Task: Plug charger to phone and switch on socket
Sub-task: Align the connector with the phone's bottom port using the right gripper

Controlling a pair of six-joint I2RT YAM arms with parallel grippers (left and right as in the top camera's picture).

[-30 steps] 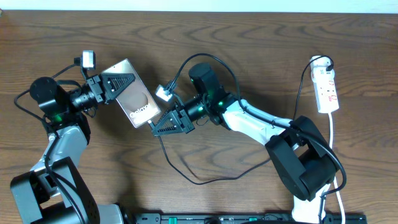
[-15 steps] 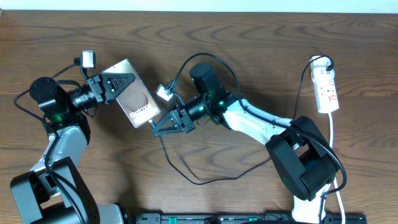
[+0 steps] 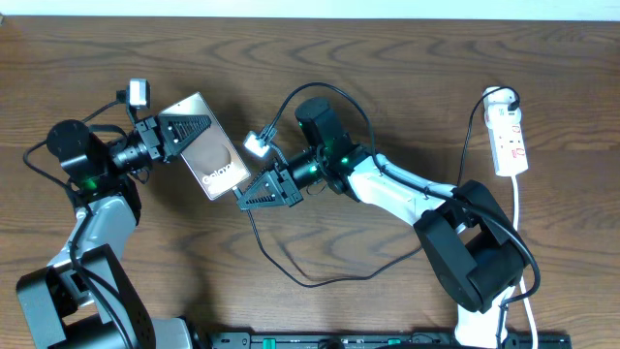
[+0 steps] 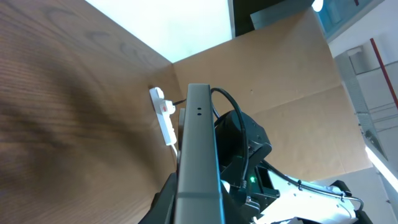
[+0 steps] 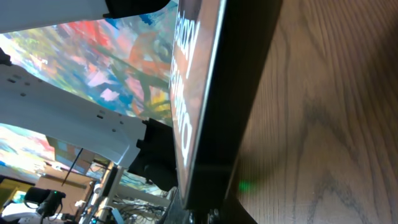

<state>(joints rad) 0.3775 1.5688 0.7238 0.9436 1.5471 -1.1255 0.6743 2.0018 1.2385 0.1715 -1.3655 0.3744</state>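
Now face up, phone [image 3: 218, 163], clamped at its upper-left end in the left gripper [image 3: 186, 130]. Just beside its lower-right end, right gripper [image 3: 244, 200] pinched shut on the charger [image 3: 315, 283], its cable looping away below. Well apart to the phone's right, socket [image 3: 510, 136].
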